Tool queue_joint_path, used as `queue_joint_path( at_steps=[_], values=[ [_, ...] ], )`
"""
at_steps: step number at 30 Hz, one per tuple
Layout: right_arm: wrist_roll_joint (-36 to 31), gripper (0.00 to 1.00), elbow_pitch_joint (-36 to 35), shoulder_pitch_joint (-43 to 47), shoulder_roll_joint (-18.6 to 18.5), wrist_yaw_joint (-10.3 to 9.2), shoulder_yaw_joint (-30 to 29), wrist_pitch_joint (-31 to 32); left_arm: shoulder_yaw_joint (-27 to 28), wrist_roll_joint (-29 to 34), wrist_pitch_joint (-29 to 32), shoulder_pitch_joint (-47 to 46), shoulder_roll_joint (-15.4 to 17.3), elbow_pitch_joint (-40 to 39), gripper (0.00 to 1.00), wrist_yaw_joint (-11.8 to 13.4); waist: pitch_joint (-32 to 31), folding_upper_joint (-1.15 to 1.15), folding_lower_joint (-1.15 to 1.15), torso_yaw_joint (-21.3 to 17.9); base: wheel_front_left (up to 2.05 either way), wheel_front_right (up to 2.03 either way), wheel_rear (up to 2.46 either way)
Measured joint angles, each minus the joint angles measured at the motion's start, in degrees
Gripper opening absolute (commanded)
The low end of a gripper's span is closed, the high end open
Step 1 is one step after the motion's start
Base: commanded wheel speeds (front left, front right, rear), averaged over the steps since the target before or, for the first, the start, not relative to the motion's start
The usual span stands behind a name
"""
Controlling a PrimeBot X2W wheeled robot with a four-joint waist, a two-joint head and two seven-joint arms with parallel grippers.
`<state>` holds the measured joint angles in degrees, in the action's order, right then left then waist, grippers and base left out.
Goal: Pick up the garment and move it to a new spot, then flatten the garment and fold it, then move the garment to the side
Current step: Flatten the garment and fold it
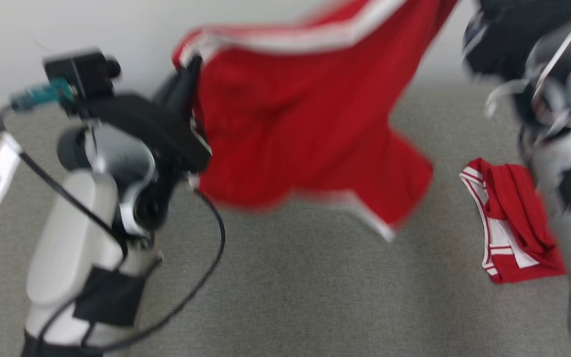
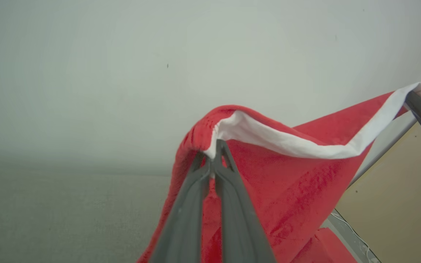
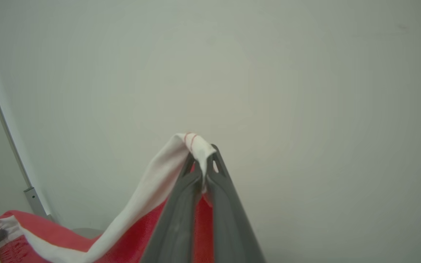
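left hand (image 2: 216, 155) pinching garment (image 1: 305, 124) corner | right hand (image 3: 202, 160) pinching opposite corner | garment hangs stretched between them

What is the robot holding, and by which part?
The left gripper and right gripper each pinch an end of the white band on the red fabric garment.

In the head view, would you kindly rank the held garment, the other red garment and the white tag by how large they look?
Largest: held garment, by far, though it hangs nearer the camera.
Next: other garment.
Smallest: white tag.
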<state>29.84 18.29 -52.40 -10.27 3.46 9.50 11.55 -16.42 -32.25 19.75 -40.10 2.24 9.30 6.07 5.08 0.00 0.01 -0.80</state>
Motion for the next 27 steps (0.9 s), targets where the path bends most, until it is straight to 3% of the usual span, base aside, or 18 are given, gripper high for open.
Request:
queue_joint_path(
  at_steps=[4, 7, 12, 19, 27],
  values=[
    [0.7, 0.00, 1.7, -11.4, -0.1, 0.08, -3.7, -4.1, 1.4, -1.3, -2.9, -8.9, -0.3, 3.3, 0.00, 0.0, 2.3, 0.00, 0.00, -1.3, 0.00, 0.00, 0.00],
    [1.5, 0.00, 0.1, -12.5, -1.4, 0.81, -4.2, -5.1, 1.1, -2.4, -4.8, -12.9, -0.4, 3.9, 0.00, -0.9, 3.7, 0.00, 0.00, -2.2, 0.00, 0.00, 0.00],
    [1.8, 0.00, -0.1, -3.5, -2.8, 2.67, 0.5, -1.8, -1.3, -4.2, -5.7, -9.5, -0.6, 6.5, 0.00, -2.6, 5.6, 0.00, 0.00, -3.4, 0.00, 0.00, 0.00],
    [2.3, 0.00, 3.0, 14.9, -3.9, 3.19, 7.6, 4.7, -5.2, -0.9, -5.7, 0.1, 1.2, 13.3, 0.00, -4.6, 8.2, 0.01, 0.00, -5.2, 0.00, 0.00, 0.00],
    [2.7, 0.00, 5.7, 18.0, -7.6, 3.61, 9.6, 7.2, -8.2, 0.1, -6.8, 1.8, 2.6, 17.9, 0.00, -8.2, 10.0, 0.01, 0.00, -6.6, 0.00, 0.00, 0.00]
  ],
)
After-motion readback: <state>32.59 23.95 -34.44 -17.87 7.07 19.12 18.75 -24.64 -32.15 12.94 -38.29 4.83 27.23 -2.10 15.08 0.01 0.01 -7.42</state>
